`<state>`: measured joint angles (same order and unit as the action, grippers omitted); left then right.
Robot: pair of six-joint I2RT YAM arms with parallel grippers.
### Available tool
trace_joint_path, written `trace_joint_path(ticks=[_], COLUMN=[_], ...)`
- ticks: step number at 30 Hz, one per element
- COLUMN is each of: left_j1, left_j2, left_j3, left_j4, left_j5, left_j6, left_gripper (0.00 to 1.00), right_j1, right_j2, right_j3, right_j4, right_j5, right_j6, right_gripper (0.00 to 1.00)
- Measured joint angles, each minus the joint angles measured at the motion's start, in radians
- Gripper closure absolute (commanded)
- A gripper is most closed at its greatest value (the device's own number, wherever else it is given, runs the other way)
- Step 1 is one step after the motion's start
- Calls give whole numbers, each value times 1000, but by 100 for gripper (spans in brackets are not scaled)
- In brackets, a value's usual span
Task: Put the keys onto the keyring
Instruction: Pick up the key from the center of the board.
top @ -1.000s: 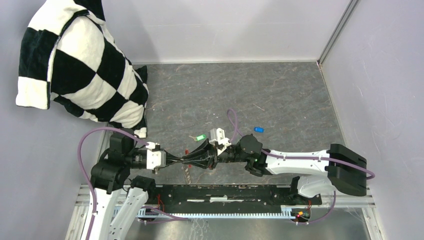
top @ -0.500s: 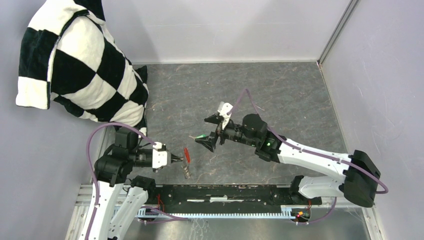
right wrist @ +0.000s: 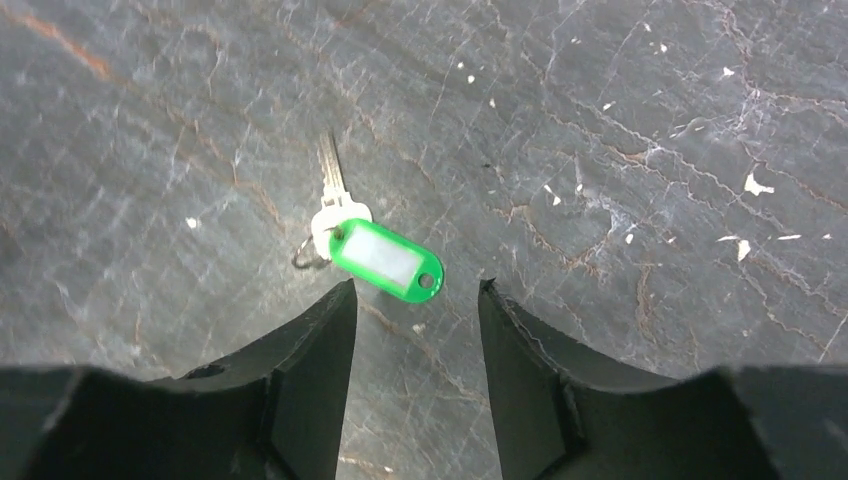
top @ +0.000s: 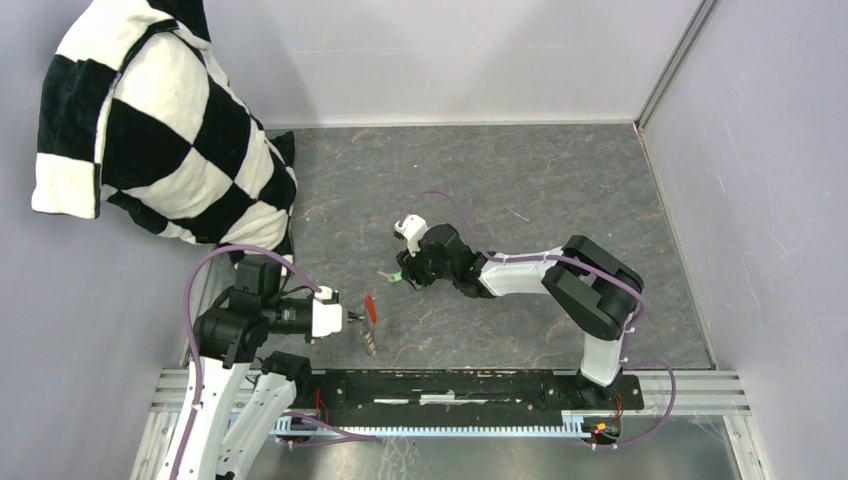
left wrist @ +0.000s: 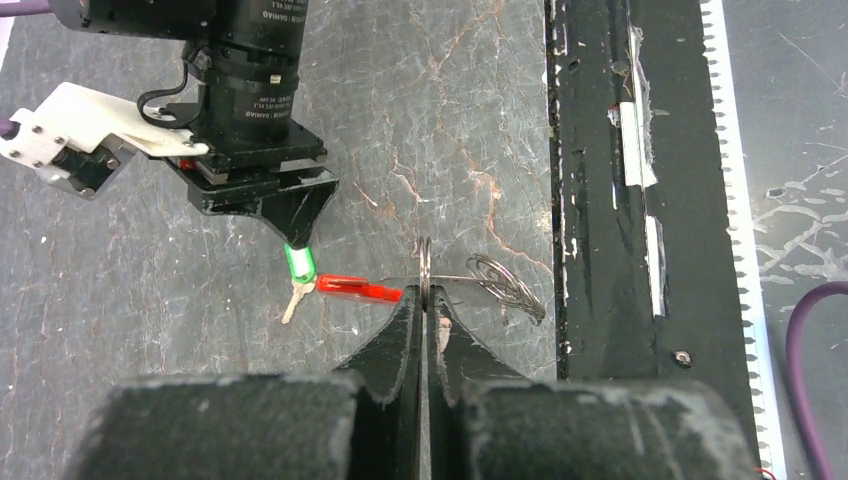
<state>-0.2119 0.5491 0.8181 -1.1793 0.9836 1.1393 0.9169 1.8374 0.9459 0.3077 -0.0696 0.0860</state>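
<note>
Over the surface, seen from above: left gripper (top: 350,318) clenched on the keyring (top: 370,310), close to the near edge and left of middle; right gripper (top: 404,273) poised right over the green key (top: 398,277), nearer the middle.
Blue key: nowhere I can spot it; the right forearm (top: 515,272) lies across the stretch right of middle.
Left wrist view: fingers (left wrist: 405,330) pinched flat together on the keyring's thin ring, which stands edge-on; red tag (left wrist: 358,288) reaches out toward the green key, grey strap (left wrist: 508,285) trails the other way, toward the near edge.
Right wrist view: fingers (right wrist: 320,340) spread, gripping nothing; green key flat on the surface (right wrist: 620,130) just beyond their tips, green head toward the gap, metal blade (right wrist: 333,185) pointing away.
Long axis: slants across the opening, not in line with it.
Nearer arm: the right, plainly; I'd say it must drop and nudge forward so the head sits between the fingers.
Changed: a second ago the two grippers were nose to nose at the keyring; the right one has since opened, pulled off and come down over the green key, which has not budged.
</note>
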Motion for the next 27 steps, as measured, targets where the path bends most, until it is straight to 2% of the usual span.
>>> trace_joint_path(ticks=[6,13,22,27], left_j1=[0,0,0,0], left_j2=[-1,-8,-15,-16], left_j3=[0,0,0,0], left_j4=[3,3,4,3], left_j5=[0,1,1,2], left_j6=[-1,-1,-1,-1], left_gripper=[98,98,98,98], right_j1=[29,76,108,109], right_j2=[30,34,108,111], right_j3=[-1,-1,10,11], right_j4=[101,188,181,184], right_j5=[88,120,188,203], right_j6=[45,79,111,119], right_gripper=[46,46,58,69])
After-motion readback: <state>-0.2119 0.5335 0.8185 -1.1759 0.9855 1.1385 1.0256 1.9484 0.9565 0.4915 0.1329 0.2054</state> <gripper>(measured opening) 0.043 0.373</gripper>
